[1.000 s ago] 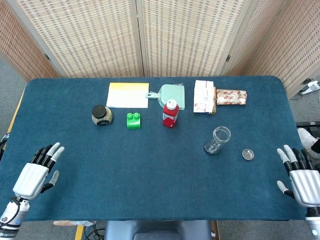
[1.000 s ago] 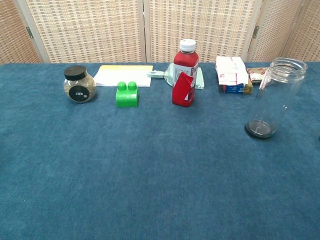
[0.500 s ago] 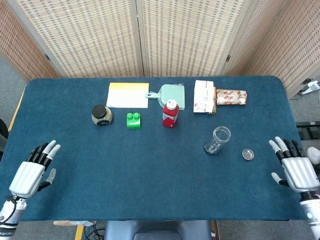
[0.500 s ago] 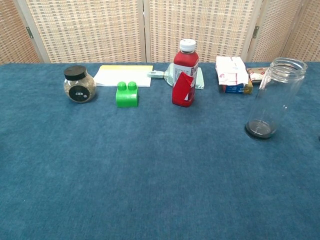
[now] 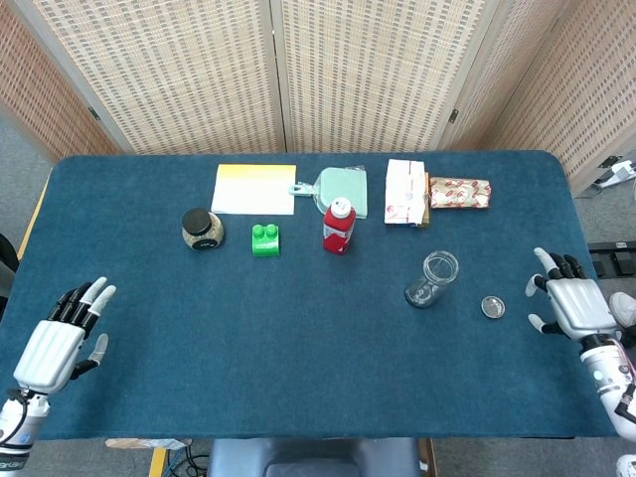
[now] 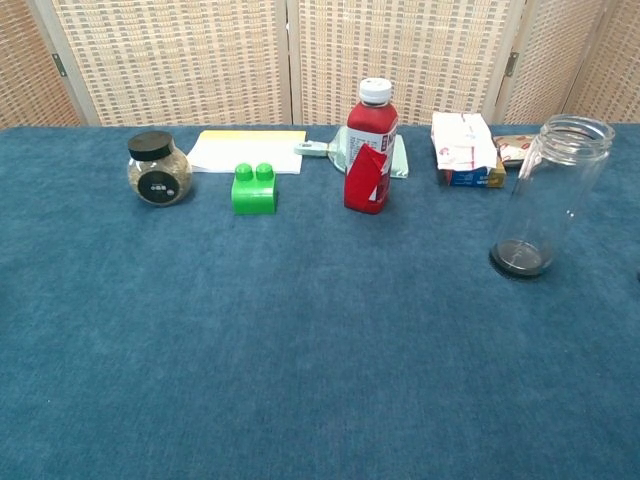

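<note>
The right hand [image 5: 573, 304], empty with fingers spread, has slid up the table [image 5: 298, 348] toward the small lid [image 5: 492, 307] beside the open glass jar [image 5: 432, 279], while the left hand [image 5: 62, 338] stays empty, far off.

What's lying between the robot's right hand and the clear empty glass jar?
In the head view, a small round lid lies on the blue cloth between the right hand and the clear glass jar, touching neither.
</note>
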